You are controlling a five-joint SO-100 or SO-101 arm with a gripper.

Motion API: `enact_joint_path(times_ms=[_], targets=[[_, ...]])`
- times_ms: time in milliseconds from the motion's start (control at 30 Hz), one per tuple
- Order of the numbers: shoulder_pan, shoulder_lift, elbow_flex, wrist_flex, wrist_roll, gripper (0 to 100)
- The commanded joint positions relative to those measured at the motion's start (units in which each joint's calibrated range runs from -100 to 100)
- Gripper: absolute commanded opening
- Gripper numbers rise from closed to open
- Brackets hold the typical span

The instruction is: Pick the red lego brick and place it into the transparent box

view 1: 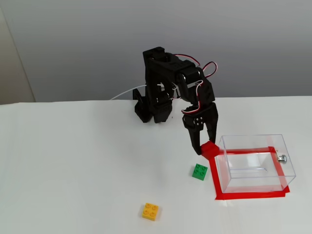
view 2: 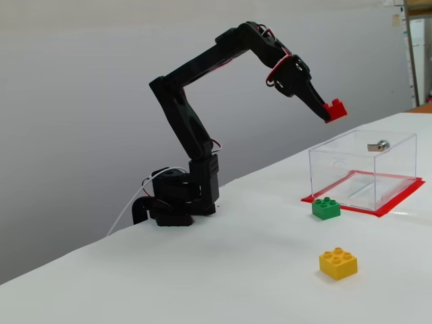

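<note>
claw (view 2: 329,113) gripping red lego brick (view 2: 334,109), seemingly above box edge (view 2: 337,142)

transparent box (view 2: 361,169) open-topped, air above clear; green brick (view 2: 326,208) beside

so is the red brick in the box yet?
Out. The red lego brick is held in the hand, in the air, just left of the transparent box.

A plain grey wall (view 1: 73,44) backs the white table (view 1: 63,161) (evenly lit, soft shadows).
</note>
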Motion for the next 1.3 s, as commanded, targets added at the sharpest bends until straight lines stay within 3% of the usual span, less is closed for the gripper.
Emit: enact_joint_path(times_ms=[0,233,633,1267], targets=[[-5.07,-0.84,-1.63,-0.37,0.04,3],[-14.46,4.42,-2.89,-1.24,-0.22,3],[-22.67,14.17,-11.75,-6.11,-0.32,3],[-27.1,24.19,-15.91,-6.11,0.04,3]])
